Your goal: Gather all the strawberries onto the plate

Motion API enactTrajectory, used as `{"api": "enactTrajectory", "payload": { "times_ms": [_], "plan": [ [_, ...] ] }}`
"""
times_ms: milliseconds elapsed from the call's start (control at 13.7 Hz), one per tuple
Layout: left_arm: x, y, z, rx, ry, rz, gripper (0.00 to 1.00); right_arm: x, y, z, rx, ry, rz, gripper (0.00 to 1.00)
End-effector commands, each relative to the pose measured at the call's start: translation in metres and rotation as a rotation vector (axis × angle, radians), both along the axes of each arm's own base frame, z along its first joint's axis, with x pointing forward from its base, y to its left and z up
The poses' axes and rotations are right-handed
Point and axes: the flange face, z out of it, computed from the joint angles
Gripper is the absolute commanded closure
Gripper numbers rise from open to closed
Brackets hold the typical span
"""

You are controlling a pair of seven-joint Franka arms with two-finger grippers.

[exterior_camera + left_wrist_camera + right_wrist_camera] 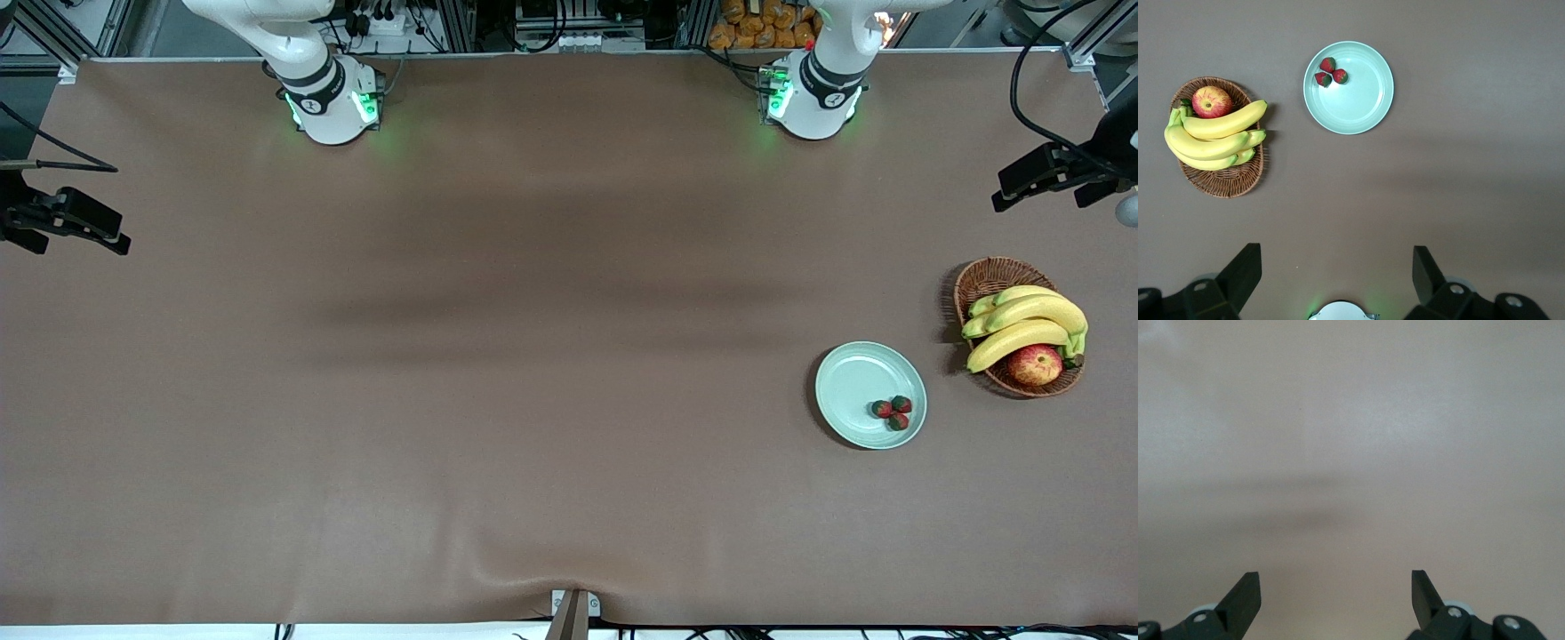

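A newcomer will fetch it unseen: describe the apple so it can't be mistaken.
Find the brown wicker basket at the left arm's end of the table, beside the pale green plate. The apple lies in it, against the yellow bananas: round and red-yellow, far bigger than the plate's strawberries.

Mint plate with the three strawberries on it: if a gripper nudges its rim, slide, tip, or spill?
The plate looks shallow and glossy on a smooth brown table, so it would probably slide, not tip. The strawberries cluster near the rim nearest the front camera; being small and rounded, they would likely roll. The low rim may not hold them.
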Motion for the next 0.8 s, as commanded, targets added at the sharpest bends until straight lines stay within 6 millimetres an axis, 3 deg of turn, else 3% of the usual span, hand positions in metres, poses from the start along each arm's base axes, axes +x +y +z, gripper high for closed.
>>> {"api": "enactTrajectory", "payload": {
  "times_ms": [0,728],
  "plan": [
    [-0.003,0.001,0.008,-0.005,-0.033,-0.02,0.0,-0.002,-0.002,0.001,-0.006,-0.007,0.009,0.0],
    [-0.015,-0.01,0.026,-0.014,-0.025,-0.018,0.0,-0.002,-0.002,0.002,-0.006,-0.009,0.01,0.0]
  ]
}}
